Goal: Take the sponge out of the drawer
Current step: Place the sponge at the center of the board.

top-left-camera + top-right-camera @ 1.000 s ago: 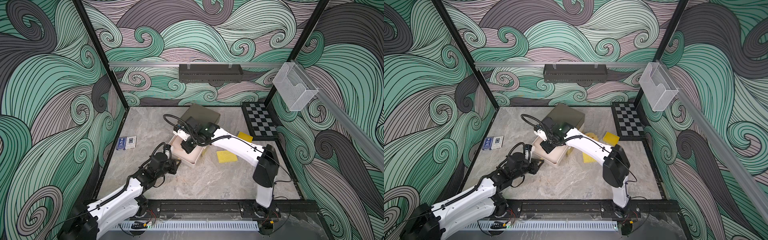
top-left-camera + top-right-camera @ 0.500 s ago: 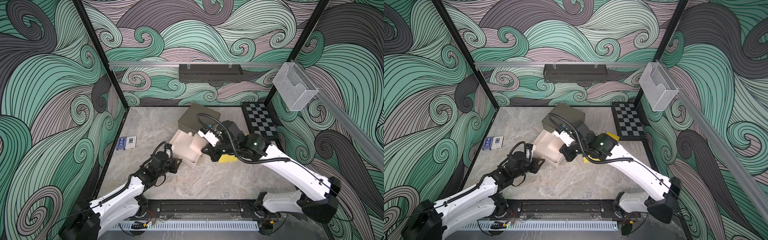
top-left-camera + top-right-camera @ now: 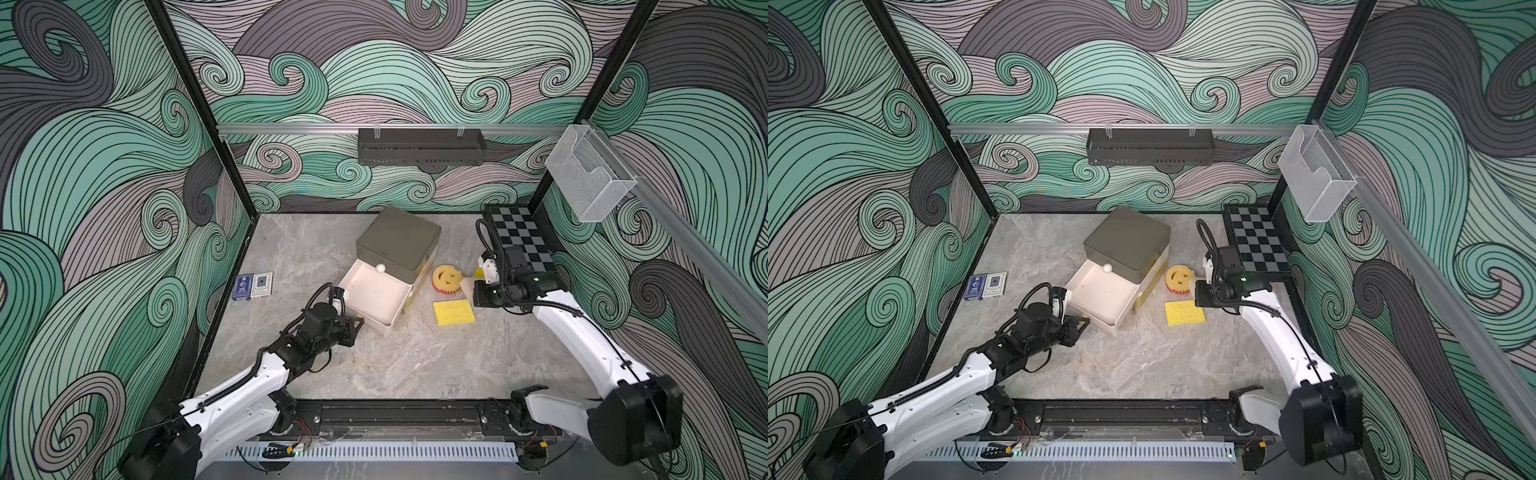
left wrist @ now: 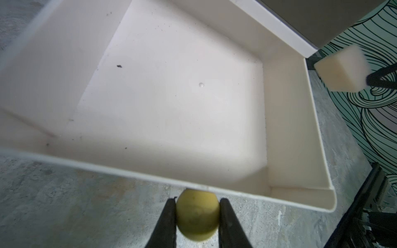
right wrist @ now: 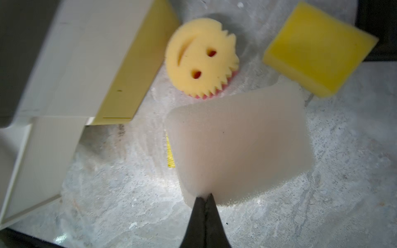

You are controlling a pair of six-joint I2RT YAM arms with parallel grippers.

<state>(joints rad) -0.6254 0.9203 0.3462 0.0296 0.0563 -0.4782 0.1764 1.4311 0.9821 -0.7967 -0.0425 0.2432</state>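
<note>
The cream drawer (image 3: pixel 376 322) stands pulled out of the grey-topped box (image 3: pixel 397 241), and its floor (image 4: pixel 171 96) is bare. My left gripper (image 4: pixel 197 206) is shut on the drawer's yellowish round knob (image 4: pixel 197 214) at the front wall; in a top view this gripper (image 3: pixel 359 322) sits at the drawer's near corner. My right gripper (image 5: pixel 205 196) is shut on the edge of a white sponge (image 5: pixel 238 141). It holds the sponge (image 3: pixel 466 286) above the table, right of the box and outside the drawer. The left wrist view catches that sponge (image 4: pixel 341 70) beyond the drawer's side wall.
On the table near the held sponge lie a round smiley sponge (image 3: pixel 446 278), a flat yellow sponge (image 3: pixel 454 312) and a yellow block sponge (image 5: pixel 318 49). A checkerboard (image 3: pixel 521 241) fills the back right corner. Two card decks (image 3: pixel 252 286) lie at the left.
My right arm has swung from over the drawer to the right, carrying the white sponge out past the box. The left gripper has stayed on the knob.
</note>
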